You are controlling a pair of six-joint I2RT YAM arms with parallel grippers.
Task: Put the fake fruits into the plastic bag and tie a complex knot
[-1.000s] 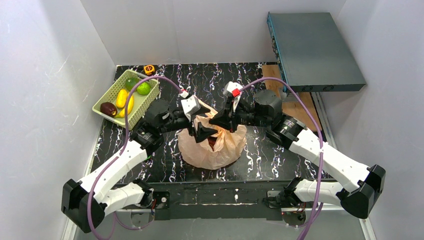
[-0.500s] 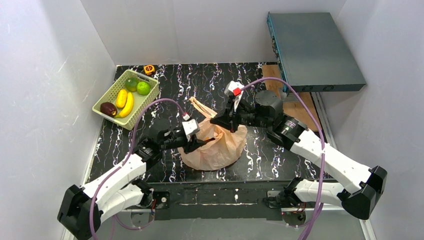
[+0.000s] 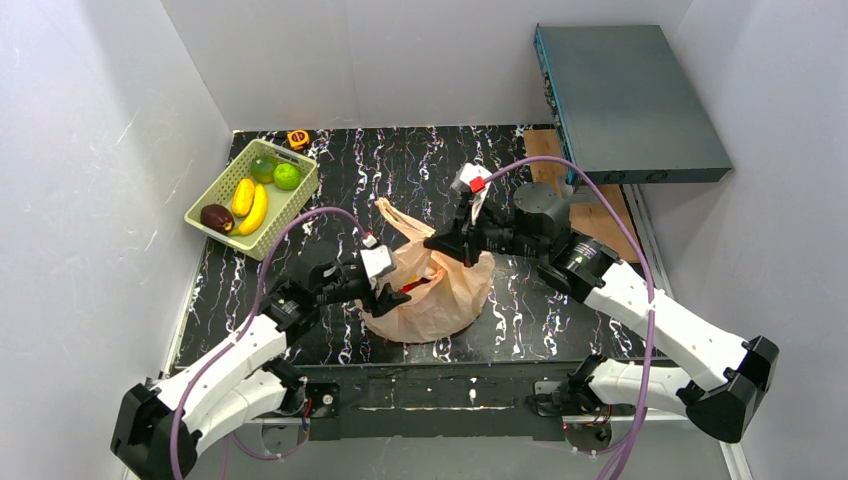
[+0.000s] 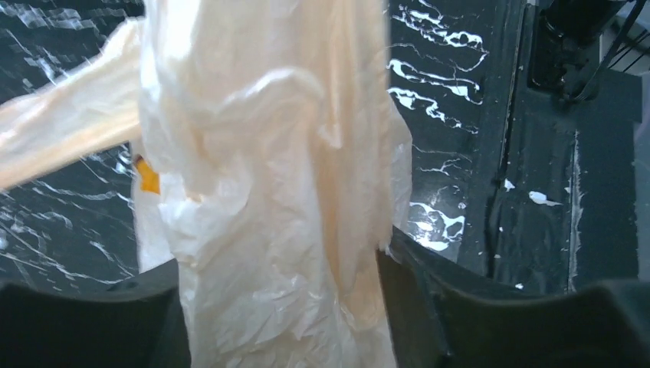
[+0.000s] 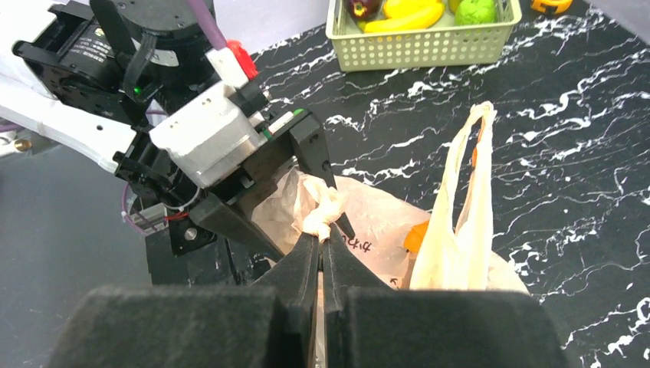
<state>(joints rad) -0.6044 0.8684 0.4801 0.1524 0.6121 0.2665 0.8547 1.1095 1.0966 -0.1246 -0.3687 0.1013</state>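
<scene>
The right gripper [image 5: 320, 244] was clenched, its two fingers pressed together on a thin fold of the plastic bag [image 3: 445, 300] at the bag's mouth, with the tips touching a crumpled wad of film. That wad was well above the fingers of the left gripper [image 4: 280, 264]. The left fingers stood wide apart, and bunched bag film filled the gap and touched both. Whether they squeezed it could not be told. The two grippers faced each other over the bag's opening, the left on its left rim and the right on its right. The bag lay in the middle of the tabletop, nearer the near edge, with a patch of orange [image 5: 416, 236] showing through the film. One handle loop [image 5: 467, 192] stuck out free toward the far edge. Well apart, in the far left corner, a light green basket [image 5: 418, 50] held more fake fruits: two yellow ones, two green ones and a plum [image 3: 216, 217].
</scene>
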